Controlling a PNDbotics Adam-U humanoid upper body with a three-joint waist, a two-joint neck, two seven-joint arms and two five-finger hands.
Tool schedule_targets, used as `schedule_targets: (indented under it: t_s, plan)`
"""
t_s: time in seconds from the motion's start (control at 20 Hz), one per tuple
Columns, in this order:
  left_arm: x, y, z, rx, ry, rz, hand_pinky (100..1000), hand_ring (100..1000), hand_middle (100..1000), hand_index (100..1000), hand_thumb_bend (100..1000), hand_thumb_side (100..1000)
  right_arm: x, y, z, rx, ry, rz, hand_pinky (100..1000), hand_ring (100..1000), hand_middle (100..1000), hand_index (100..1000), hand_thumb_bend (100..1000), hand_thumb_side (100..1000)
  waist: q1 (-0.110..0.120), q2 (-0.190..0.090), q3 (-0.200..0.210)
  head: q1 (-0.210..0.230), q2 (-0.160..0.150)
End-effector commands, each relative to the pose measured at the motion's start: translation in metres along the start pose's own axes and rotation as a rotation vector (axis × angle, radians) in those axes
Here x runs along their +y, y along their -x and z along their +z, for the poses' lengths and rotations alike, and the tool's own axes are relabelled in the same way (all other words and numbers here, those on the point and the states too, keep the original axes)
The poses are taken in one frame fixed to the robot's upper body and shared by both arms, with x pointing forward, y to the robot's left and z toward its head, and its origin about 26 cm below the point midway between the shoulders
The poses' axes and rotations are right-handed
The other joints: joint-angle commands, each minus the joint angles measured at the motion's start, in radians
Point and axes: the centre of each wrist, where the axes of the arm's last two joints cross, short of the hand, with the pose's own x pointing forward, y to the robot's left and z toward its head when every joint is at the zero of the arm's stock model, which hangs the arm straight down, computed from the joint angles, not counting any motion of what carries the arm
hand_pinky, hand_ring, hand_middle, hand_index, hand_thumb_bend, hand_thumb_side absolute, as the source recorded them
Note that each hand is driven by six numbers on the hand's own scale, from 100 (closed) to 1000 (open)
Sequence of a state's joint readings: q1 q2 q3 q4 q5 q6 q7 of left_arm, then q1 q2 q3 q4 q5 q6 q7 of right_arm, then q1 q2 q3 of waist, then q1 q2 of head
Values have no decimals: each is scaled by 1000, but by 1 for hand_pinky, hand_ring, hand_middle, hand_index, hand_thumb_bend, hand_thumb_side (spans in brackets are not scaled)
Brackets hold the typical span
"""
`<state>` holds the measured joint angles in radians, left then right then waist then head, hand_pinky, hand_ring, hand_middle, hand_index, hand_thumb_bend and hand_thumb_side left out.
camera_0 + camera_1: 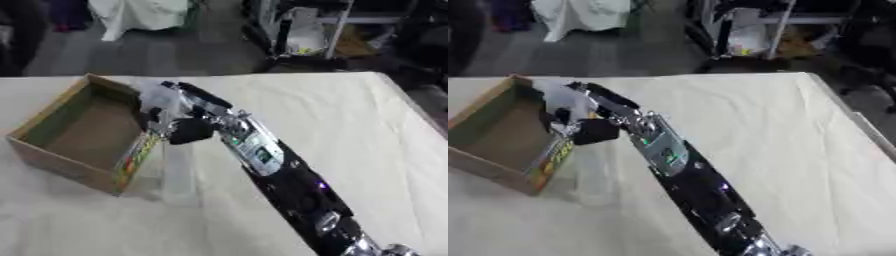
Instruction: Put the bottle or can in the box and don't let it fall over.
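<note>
An open cardboard box [54, 163] with a colourful printed right wall stands on the left of the white table [350, 115]. My right arm reaches in from the lower right, and my right hand [186, 128] is at the box's right wall, near its far corner. Its fingers are curled round a pale, clear bottle [158, 98], blurred in both views. The bottle stands about upright above the box's right rim; whether its base is inside the box or over the wall I cannot tell. My left hand is in no view.
The table runs wide to the right and front of the box. Beyond its far edge lie a dark floor, a white cloth [140, 15] and a shelf rack [306, 30] with clutter.
</note>
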<state>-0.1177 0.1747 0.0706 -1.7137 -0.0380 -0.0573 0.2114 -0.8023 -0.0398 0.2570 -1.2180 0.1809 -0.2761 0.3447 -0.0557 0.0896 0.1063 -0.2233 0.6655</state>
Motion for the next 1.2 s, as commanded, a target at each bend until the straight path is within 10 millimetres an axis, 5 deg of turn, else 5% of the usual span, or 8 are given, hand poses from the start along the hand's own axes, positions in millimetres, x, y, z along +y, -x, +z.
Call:
schedule_targets:
  t_s: [0.05,0.6,0.65,0.7,1.2]
  plan:
    - [0,-6,-4,-26,5,0,550,1000,925,832,450,662,-11,-7,-4,2,46,34,503,525,242,396,100,399,8,-14,1,-4,-12]
    - [-2,-6,-3,-22,10,10,551,1000,925,832,448,662,-51,-23,-8,34,179,81,518,525,243,395,100,412,9,-25,15,-7,-10]
    - [-3,-6,-3,-22,15,13,551,1000,925,832,448,662,-57,-26,-9,29,189,83,520,524,243,393,100,516,10,-24,19,-11,-12]
    - [-5,-6,-3,-23,23,16,551,1000,925,832,448,662,-63,-30,-10,23,201,85,520,524,241,393,100,412,11,-24,26,-15,-15]
    - [-31,-18,-14,-64,134,86,553,1000,923,832,447,659,-97,-65,-25,-48,310,17,524,518,234,389,100,420,12,-13,182,-102,-40]
